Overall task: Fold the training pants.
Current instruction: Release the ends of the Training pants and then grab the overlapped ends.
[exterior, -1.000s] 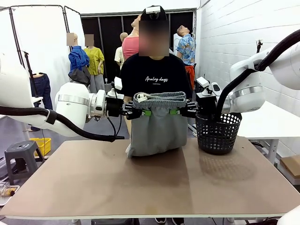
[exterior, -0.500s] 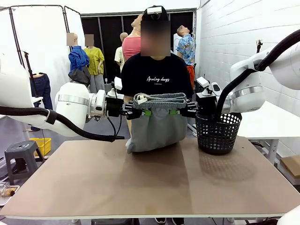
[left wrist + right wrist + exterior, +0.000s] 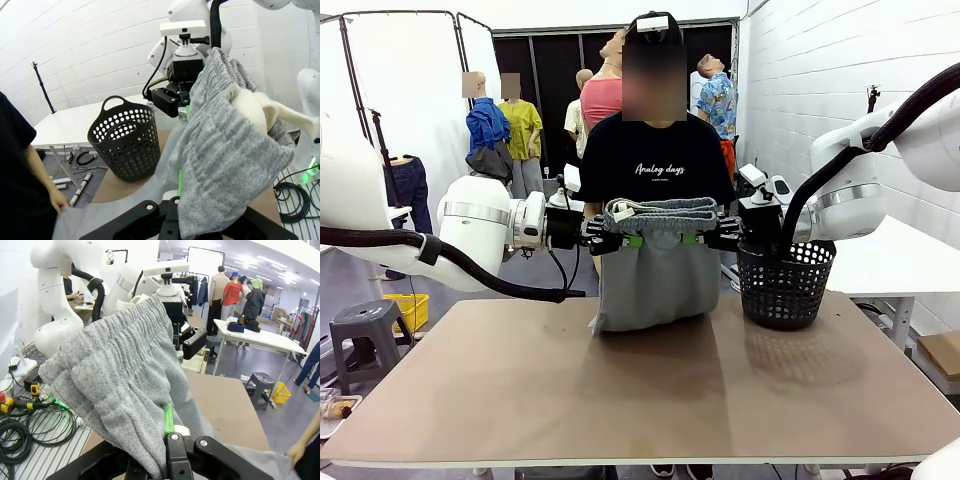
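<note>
The light grey training pants (image 3: 655, 270) hang in the air above the far side of the table, held by the gathered waistband. My left gripper (image 3: 628, 239) is shut on the waistband's left end and my right gripper (image 3: 696, 238) is shut on its right end. The lower part of the pants hangs down toward the person's hand. In the left wrist view the grey fabric (image 3: 225, 165) drapes over my fingers, with a white inner pocket showing. In the right wrist view the ribbed waistband (image 3: 125, 365) is clamped between green pads (image 3: 168, 420).
A black mesh basket (image 3: 785, 283) stands on the table at the far right, close to my right arm. A person in a black shirt (image 3: 655, 160) stands right behind the pants. The brown tabletop (image 3: 640, 390) stretches toward the near edge.
The hanging lower part of the pants has swayed slightly, its bottom edge shifting a little. Both grippers hold the waistband at the same spots as before.
</note>
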`<state>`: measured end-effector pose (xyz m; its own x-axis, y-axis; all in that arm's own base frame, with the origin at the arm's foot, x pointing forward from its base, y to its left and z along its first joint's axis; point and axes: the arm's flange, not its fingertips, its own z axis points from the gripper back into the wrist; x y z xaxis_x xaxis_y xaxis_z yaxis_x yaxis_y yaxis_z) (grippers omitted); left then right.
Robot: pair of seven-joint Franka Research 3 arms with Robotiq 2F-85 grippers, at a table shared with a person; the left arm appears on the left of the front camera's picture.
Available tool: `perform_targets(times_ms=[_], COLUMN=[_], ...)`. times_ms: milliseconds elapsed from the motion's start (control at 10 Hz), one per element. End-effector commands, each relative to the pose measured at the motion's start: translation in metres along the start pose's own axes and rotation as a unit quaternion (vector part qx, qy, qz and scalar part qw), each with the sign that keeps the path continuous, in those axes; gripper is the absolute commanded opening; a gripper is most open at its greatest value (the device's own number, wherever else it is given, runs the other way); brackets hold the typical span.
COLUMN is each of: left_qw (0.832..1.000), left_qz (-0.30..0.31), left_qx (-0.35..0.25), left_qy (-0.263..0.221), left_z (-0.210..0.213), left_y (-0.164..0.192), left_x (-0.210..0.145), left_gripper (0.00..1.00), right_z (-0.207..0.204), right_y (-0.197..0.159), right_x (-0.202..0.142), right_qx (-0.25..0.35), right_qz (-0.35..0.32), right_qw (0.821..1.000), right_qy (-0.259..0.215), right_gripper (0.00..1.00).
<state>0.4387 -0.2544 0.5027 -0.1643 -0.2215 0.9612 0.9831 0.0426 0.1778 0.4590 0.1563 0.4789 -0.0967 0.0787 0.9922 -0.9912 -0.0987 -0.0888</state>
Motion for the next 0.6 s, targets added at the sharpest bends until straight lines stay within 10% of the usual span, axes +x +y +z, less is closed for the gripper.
perform_targets(times_ms=[0,500], left_qw=[1.000,1.000], left_qz=[-0.007,-0.007], left_qx=[0.010,0.010], left_qy=[-0.008,-0.008], left_z=[-0.0007,-0.0007], left_y=[-0.0042,-0.0042], left_x=[0.0008,0.0008], left_gripper=[0.00,0.00], right_z=[-0.0004,-0.0004], right_y=[0.0015,0.0015], right_x=[0.0014,0.0014], right_qx=[0.005,0.005], right_qz=[0.006,0.006], right_qw=[1.000,1.000], right_qy=[-0.006,-0.006], right_gripper=[0.00,0.00])
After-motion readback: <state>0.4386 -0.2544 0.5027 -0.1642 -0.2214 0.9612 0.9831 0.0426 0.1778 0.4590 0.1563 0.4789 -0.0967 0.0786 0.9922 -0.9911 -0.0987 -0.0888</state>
